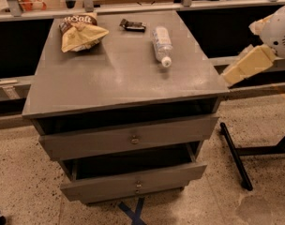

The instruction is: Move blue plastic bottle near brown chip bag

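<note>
The blue plastic bottle point(161, 45) lies on its side at the back right of the grey table top point(119, 78), with its white cap pointing toward the front. The brown chip bag point(80, 32) lies at the back left, tan with a dark top band and white lettering. About a bottle's length of bare table separates the two. My gripper point(232, 75) is at the end of the cream and white arm point(269, 43). It hangs off the table's right edge, higher than the bottle and to its right, touching nothing.
A small flat dark wrapper point(132, 26) lies between the bag and the bottle at the back edge. The table has two drawers point(133, 137), the lower one pulled out a little. A black stand leg point(234, 156) lies on the floor at the right. A railing runs behind the table.
</note>
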`<state>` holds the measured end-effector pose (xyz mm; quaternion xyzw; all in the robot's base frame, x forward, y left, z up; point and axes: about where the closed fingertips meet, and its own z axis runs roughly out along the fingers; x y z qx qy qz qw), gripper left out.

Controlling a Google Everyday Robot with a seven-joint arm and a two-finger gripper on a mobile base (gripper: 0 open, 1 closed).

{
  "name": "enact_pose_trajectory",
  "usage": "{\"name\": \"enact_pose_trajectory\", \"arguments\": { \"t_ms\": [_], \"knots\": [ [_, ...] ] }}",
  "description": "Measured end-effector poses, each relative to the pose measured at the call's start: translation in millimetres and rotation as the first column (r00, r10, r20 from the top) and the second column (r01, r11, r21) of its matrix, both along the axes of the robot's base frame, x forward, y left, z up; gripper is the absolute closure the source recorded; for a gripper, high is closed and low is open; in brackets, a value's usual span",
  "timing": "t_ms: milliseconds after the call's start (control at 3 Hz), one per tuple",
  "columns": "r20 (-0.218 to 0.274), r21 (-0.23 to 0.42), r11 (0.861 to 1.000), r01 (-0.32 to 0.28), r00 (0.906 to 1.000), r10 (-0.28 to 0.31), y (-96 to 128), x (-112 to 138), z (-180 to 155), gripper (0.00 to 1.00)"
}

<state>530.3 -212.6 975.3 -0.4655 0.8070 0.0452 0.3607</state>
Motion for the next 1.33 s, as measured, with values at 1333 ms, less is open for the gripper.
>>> {"name": "enact_pose_trajectory", "arguments": {
  "t_ms": [1333],
  "knots": [
    [0.187,0.367,0.930,0.004,0.9793,-0.078,34,133,-42,0.00]
  ]
}}
